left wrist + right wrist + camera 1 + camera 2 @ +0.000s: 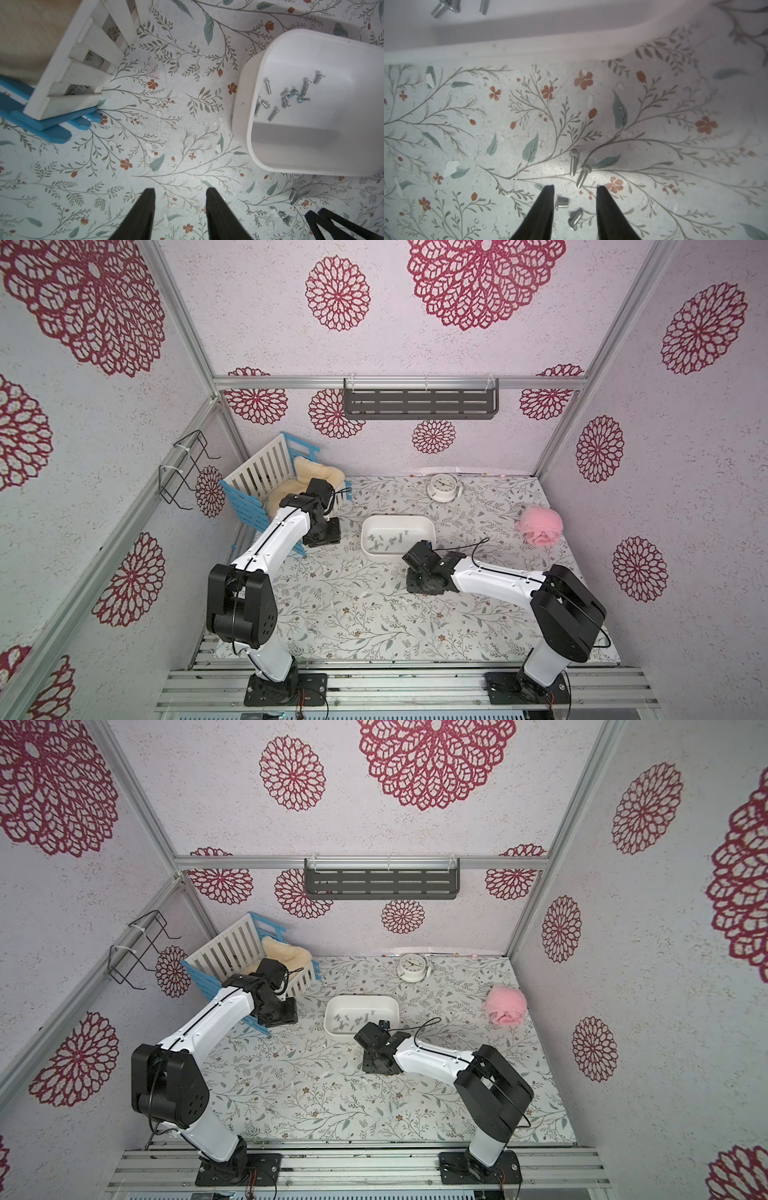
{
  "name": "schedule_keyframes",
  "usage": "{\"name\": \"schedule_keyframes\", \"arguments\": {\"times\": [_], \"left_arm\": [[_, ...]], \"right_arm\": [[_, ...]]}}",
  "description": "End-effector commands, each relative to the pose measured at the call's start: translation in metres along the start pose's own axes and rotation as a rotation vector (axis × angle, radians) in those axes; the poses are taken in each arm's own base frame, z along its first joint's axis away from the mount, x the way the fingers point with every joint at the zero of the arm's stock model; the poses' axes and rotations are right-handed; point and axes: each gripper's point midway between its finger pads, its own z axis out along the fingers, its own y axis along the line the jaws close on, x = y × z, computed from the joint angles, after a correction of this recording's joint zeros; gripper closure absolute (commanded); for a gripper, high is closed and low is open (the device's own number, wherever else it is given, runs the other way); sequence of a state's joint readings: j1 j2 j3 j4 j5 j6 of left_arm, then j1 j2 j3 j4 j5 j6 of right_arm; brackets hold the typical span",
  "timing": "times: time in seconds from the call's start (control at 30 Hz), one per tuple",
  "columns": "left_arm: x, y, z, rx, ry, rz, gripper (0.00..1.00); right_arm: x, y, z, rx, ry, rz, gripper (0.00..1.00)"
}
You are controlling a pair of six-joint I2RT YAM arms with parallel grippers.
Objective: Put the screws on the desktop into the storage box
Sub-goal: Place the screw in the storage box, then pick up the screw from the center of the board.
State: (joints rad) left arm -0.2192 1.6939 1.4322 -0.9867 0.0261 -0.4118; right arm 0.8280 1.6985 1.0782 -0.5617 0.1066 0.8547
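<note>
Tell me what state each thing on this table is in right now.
Storage box: upright, open-topped, about ten screws inside.
Loose screws: four lying on the desktop near the box.
Left gripper: open, empty.
Right gripper: open, jaws straddling two loose screws, gripping neither.
Alarm clock: face turned up; time unreadable.
Slatted crate: holding cream fleece.

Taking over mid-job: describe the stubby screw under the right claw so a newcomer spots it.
Find the white storage box on the desktop; the right claw hangs beside its wall over four loose screws. The stubby screw lies between the open fingers, right beside one, and looks shortest; its neighbours have longer shafts.
</note>
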Motion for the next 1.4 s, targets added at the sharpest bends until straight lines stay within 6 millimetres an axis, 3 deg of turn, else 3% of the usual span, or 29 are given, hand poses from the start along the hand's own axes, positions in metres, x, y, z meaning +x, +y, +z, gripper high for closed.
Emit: {"name": "schedule_keyframes", "arguments": {"times": [0.0,0.93,1.13,1.37], "left_arm": [[-0.012,-0.004,-0.012,0.047,-0.062,-0.006,0.54],[-0.009,0.0,-0.004,0.054,-0.036,-0.021,0.54],[-0.008,0.0,-0.004,0.055,-0.036,-0.022,0.54],[-0.008,-0.001,-0.003,0.061,-0.033,-0.021,0.54]], "right_arm": [[-0.005,0.01,0.002,-0.016,-0.006,0.015,0.64],[0.014,-0.006,0.027,0.065,0.067,-0.007,0.64],[0.015,-0.009,0.028,0.087,0.072,-0.011,0.7],[0.018,-0.016,0.028,0.132,0.099,-0.058,0.7]]}}
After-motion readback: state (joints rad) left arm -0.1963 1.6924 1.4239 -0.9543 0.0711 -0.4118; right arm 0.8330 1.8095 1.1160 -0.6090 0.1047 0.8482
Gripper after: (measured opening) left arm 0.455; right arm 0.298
